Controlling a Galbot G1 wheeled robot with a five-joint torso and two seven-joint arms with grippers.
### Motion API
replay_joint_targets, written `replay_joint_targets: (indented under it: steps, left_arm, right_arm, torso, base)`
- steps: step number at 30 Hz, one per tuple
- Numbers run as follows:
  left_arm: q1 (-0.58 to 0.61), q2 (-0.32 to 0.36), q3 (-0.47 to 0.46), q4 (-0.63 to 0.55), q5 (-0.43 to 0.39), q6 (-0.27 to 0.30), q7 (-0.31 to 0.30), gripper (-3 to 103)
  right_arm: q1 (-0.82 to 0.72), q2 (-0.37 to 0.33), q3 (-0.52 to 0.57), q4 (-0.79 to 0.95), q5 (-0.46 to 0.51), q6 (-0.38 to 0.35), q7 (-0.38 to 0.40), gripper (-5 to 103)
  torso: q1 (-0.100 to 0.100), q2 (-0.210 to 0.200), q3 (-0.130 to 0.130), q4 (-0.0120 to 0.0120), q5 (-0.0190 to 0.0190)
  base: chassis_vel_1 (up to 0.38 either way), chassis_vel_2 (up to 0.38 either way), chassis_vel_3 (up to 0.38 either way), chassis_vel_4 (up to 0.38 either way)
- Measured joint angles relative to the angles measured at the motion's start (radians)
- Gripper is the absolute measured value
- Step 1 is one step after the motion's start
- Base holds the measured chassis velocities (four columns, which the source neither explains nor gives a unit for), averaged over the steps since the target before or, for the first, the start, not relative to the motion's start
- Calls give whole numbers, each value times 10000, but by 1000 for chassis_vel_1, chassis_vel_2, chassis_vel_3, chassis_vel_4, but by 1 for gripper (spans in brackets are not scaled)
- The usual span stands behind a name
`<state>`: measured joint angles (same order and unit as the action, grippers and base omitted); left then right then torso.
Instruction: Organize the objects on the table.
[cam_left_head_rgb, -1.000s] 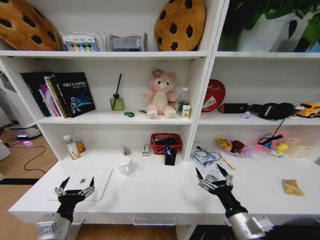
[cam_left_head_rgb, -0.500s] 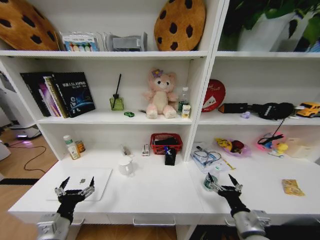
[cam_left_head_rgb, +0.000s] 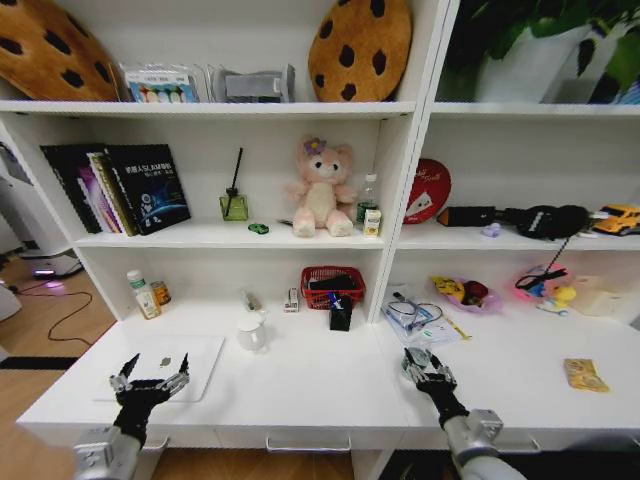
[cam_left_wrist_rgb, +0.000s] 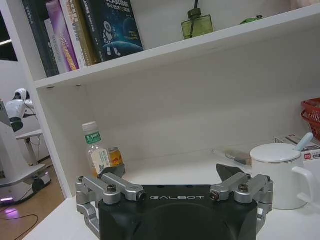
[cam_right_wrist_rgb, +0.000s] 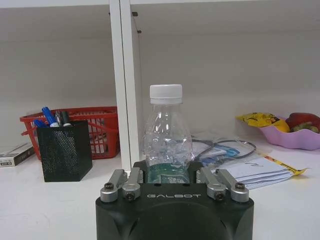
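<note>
Right claw (cam_left_head_rgb: 428, 372): fingers closed against the sides of the clear bottle (cam_right_wrist_rgb: 166, 136), white cap, green label low down; bottle upright on the white table (cam_left_head_rgb: 310, 385), right of centre, just in front of the papers and cable (cam_left_head_rgb: 415, 317). Left claw (cam_left_head_rgb: 150, 381): fingers spread wide, empty, above the near edge of the silver laptop (cam_left_head_rgb: 195, 360) at the table's left end. White mug (cam_left_head_rgb: 251, 333): behind, mid-table. Yellow snack packet (cam_left_head_rgb: 585, 375): far right.

The right gripper's (cam_right_wrist_rgb: 174, 186) black body hides the base of the clear bottle (cam_right_wrist_rgb: 167, 135). At the frame's left edge, the red basket (cam_right_wrist_rgb: 95, 131) sits partly behind the pen holder (cam_right_wrist_rgb: 64, 150).
</note>
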<state>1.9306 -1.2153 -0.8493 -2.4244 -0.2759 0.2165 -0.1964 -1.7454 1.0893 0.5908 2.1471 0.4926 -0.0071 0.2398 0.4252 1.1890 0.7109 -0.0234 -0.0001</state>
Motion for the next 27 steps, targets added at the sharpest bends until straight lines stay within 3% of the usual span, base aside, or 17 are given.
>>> replay_joint_targets:
  steps: [1,8,11,13,16,18,19,21,22,24,27]
  left_arm:
    - [0,0,0,0,0,0,0,100]
    - [-1,0,0,0,0,0,-1,100]
    - [0,0,0,0,-1,0,0,100]
    - [0,0,0,0,0,0,0,100]
    - [0,0,0,0,0,0,-1,100]
    - [0,0,0,0,0,0,0,100]
    - [0,0,0,0,0,0,0,100]
    - [0,0,0,0,0,0,0,100]
    - [0,0,0,0,0,0,0,100]
    - [0,0,0,-1,0,0,0,100]
    - [0,0,0,0,0,0,-1,100]
  right_arm:
    - [-13,20,7,14,29,16,-19,37]
    - [-947,388,635,837,311,182,-712,24]
    - [-1984,759,1252,1383,321,523,-1065,23]
    - [-3184,1181,1918,1691,168,1308,-1549,23]
    - [-3590,1348,2117,1755,83,1565,-1705,23]
    - [-5652,1833,2243,1800,-524,3151,-1957,23]
    - [-5652,1833,2243,1800,-524,3151,-1957,23]
    - [-6665,2214,1703,1370,-1695,4546,-1738,23]
    - [-6665,2214,1703,1370,-1695,4546,-1738,23]
    - [-6940,2539,1159,599,-2874,5577,-1327,22]
    - [-7015,2656,739,27,-3253,5951,-1074,22]
  torso:
    - [0,0,0,0,1]
    - [1,0,0,1,2]
    - [0,0,0,-2,0]
    - [0,0,-1,1,1]
    - [0,0,-1,1,0]
    - [-1,1,-1,-4,-3]
    - [-1,1,-1,-4,-3]
    - [-1,1,-2,-3,-3]
    - [-1,1,-2,-3,-3]
    - [-1,1,-2,1,1]
    - [-1,1,-2,2,-1]
  base:
    - [0,0,0,0]
    - [0,0,0,0]
    - [0,0,0,0]
    - [0,0,0,0]
    - [0,0,0,0]
    - [0,0,0,0]
    - [0,0,0,0]
    - [0,0,0,0]
    - [0,0,0,0]
    - [0,0,0,0]
    - [0,0,0,0]
